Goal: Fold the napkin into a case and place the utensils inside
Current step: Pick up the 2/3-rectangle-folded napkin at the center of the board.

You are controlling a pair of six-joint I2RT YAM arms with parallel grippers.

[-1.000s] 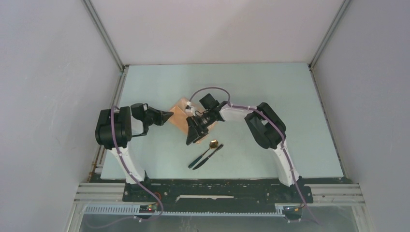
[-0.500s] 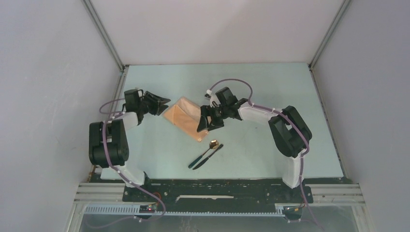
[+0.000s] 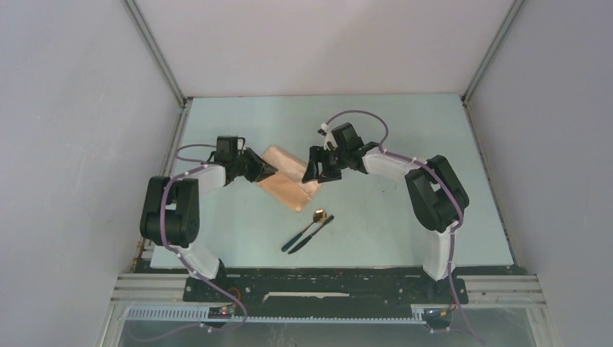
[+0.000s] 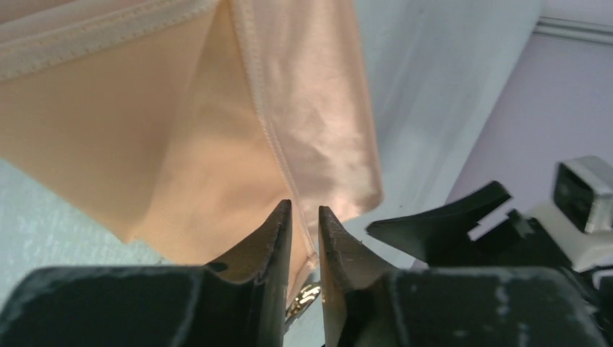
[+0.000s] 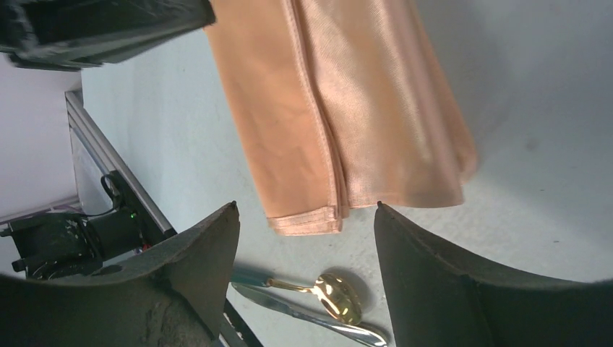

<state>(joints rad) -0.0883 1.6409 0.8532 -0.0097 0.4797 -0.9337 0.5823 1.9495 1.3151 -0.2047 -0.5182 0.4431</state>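
One folded napkin (image 3: pixel 289 185) lies on the bench (image 3: pixel 405 130). There are two utensils: one spoon (image 5: pixel 334 296) and one knife (image 5: pixel 325 324). Two end effectors show: the left end effector (image 3: pixel 272 172) and the right end effector (image 3: pixel 311 176).

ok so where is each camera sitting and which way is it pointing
Top external: high behind the arm bases, looking down at the table; both arms show, left gripper and right gripper flanking the napkin.
Left wrist: looks along its fingers, pinched on the napkin hem; right gripper shows too.
Right wrist: looks down between its open fingers at napkin, spoon and knife; left gripper top left.
Shared: every view has the napkin.
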